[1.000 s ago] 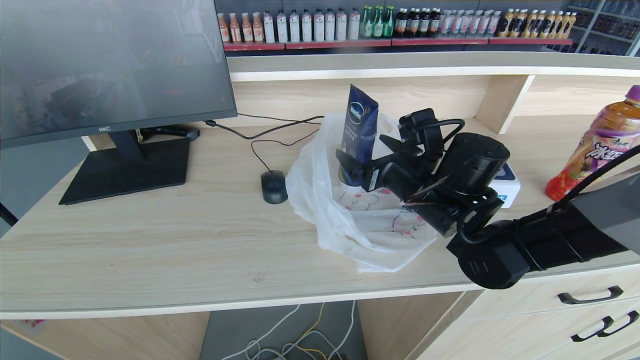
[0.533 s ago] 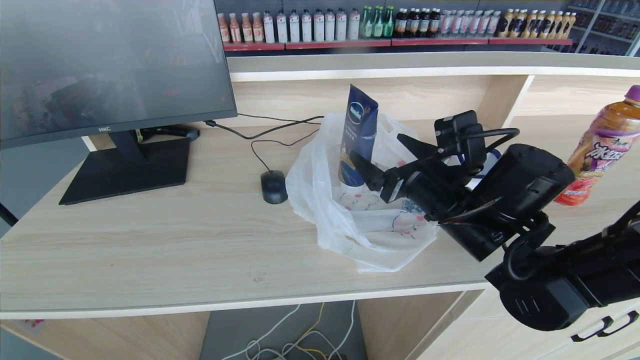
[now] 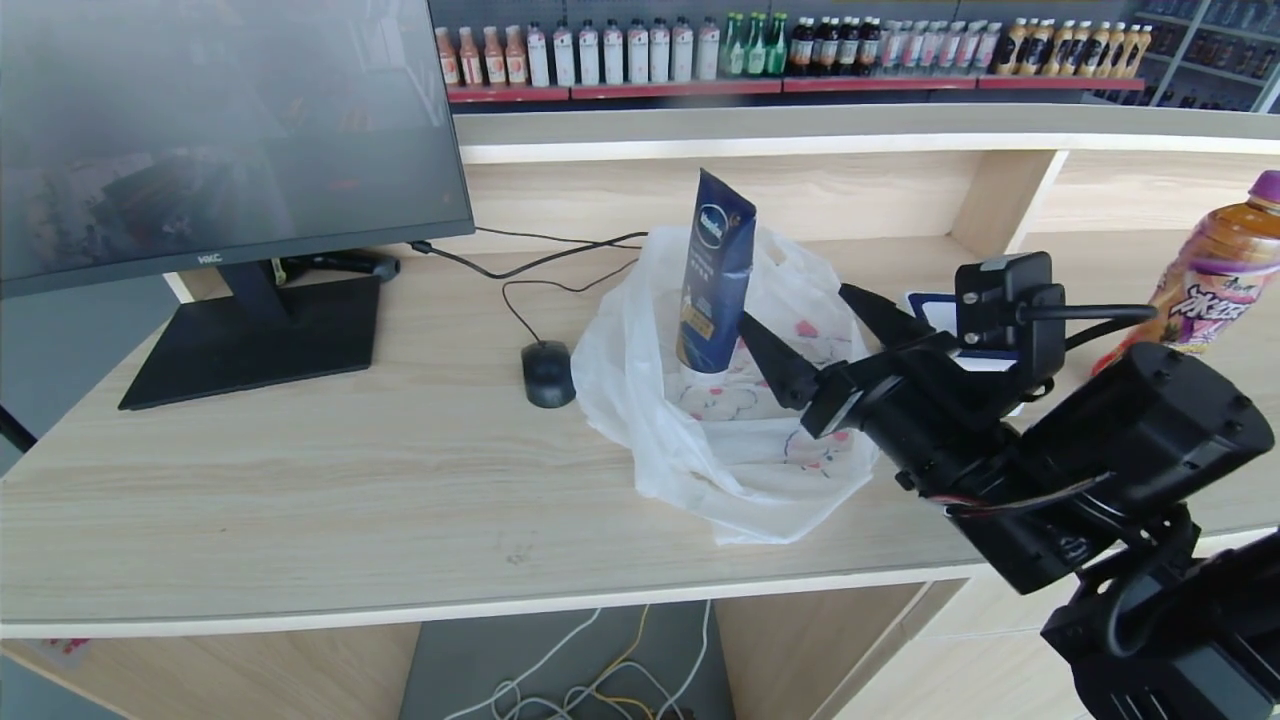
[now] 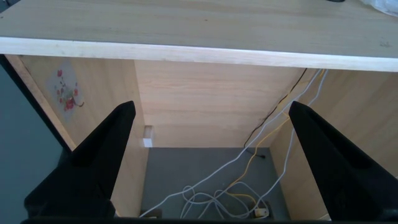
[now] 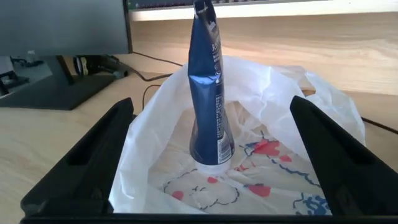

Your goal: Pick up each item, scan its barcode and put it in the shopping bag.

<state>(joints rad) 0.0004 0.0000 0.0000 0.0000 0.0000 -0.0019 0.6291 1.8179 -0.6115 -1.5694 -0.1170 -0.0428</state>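
R claw (image 3: 795, 303) is seen spread wide, nothing held. The bottle (image 3: 1205, 290) is set on the worktop (image 3: 300, 480) off to its right, so R arm is likely nearer.

Small print marks the blue tube (image 3: 718, 270), bottle (image 3: 1215, 290) and monitor (image 3: 220, 140).

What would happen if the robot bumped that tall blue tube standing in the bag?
It would probably fall over. The blue tube is tall and narrow and stands on its small white cap, so a nudge would likely tip it. The thin shopping bag around it looks floppy and would hardly hold it up.
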